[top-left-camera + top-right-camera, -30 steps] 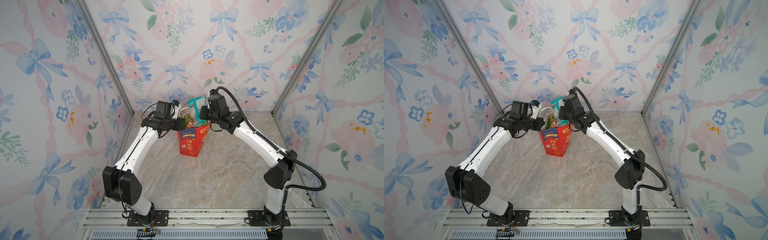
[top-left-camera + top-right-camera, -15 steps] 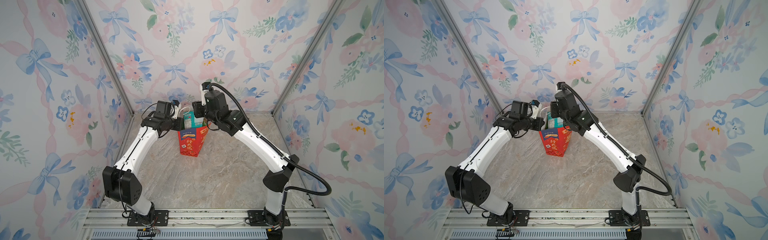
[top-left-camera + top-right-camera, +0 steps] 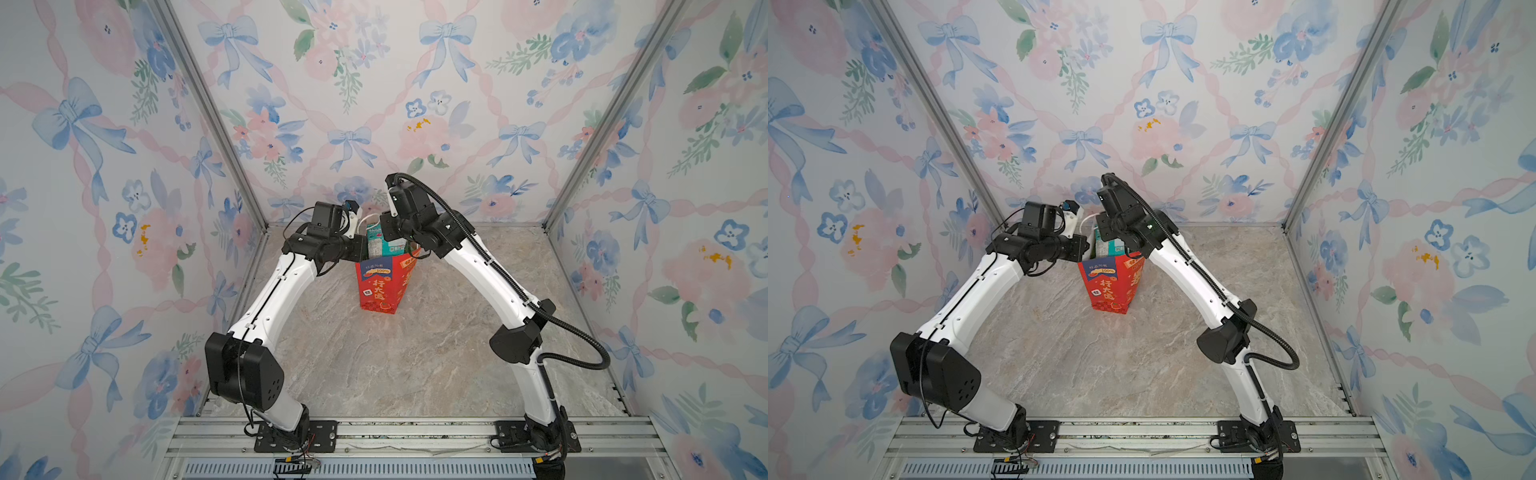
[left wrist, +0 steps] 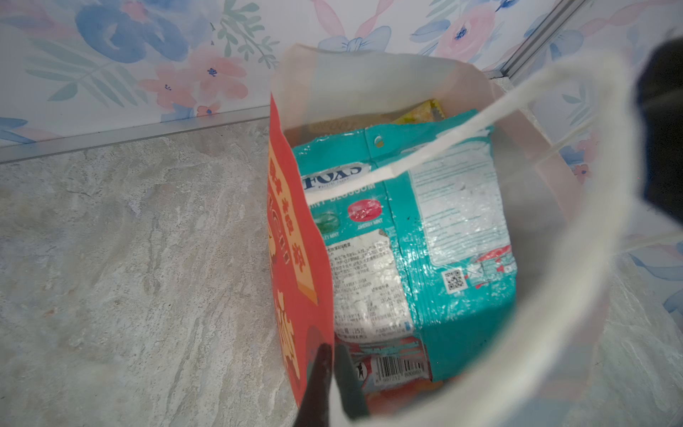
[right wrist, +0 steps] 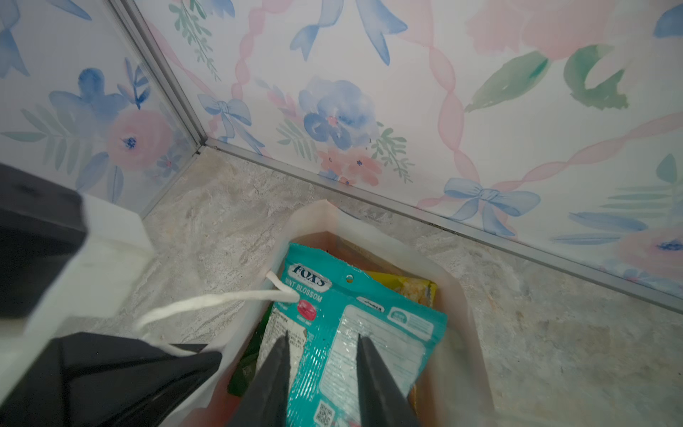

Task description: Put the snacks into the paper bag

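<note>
In both top views the red paper bag [image 3: 380, 282] [image 3: 1109, 286] stands near the tabletop's back edge, teal packet [image 3: 384, 245] poking out. Left wrist view: the left gripper [image 4: 330, 366] is pinched on the bag's red wall. Right wrist view: the right gripper [image 5: 322, 342] is spread, straddling the teal packet [image 5: 354, 325] without squeezing, yellow packet [image 5: 414, 288] behind.

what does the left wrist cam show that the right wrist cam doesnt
Only the left wrist view shows the paper bag's red outer face and the teal packet's barcode. Only the right wrist view shows the right gripper's jaws, apart over the teal packet, and a dark green packet beside it. Both show the teal FOX'S packet standing in the bag, a yellow packet behind it, and a white cord handle.
</note>
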`<state>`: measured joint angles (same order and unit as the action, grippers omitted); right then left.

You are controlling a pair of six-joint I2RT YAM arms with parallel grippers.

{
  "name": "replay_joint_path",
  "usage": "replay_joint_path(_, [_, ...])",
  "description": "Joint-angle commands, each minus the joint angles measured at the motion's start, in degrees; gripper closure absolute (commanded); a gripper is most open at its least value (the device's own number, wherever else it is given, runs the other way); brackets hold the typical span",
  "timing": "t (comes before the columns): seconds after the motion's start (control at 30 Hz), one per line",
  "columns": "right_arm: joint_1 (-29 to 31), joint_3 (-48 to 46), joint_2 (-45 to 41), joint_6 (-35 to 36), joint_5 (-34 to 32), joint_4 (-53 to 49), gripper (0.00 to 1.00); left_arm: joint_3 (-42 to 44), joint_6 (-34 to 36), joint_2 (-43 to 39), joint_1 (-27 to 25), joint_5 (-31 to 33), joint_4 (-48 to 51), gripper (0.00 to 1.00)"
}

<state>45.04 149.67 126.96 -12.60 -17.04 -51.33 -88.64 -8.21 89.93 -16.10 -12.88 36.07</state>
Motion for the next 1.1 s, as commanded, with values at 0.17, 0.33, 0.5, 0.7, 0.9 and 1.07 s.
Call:
replay_joint_path(0.17, [-3.4,0.0,6.3,-2.1,4.4,-2.0,0.67,0.3,0.2,-0.9,-0.1,-1.1,1.0,1.00])
replay_joint_path(0.33, [-4.3,3.8,10.2,-3.6,6.5,-3.9,0.65,0.2,0.1,-1.1,0.0,-0.5,1.0,1.00])
replay_joint_path(0.5, [-4.1,4.0,7.6,-4.1,7.9,-2.6,0.60,0.0,-0.4,-1.1,0.0,-0.2,1.0,1.00])
replay_joint_path(0.7, [-3.0,3.7,-0.8,-2.4,9.4,2.1,0.43,-1.0,-1.0,-1.4,-0.1,0.8,1.0,0.67])
replay_joint_path(0.9, [-0.6,0.3,-10.0,2.1,8.9,5.9,0.19,-2.2,-1.5,-3.9,-0.1,4.0,-0.1,0.28])
replay_joint_path(1.07, [0.4,-13.7,-21.4,5.1,8.7,14.7,0.00,-3.0,-2.5,-7.3,0.0,4.6,-1.8,0.02])
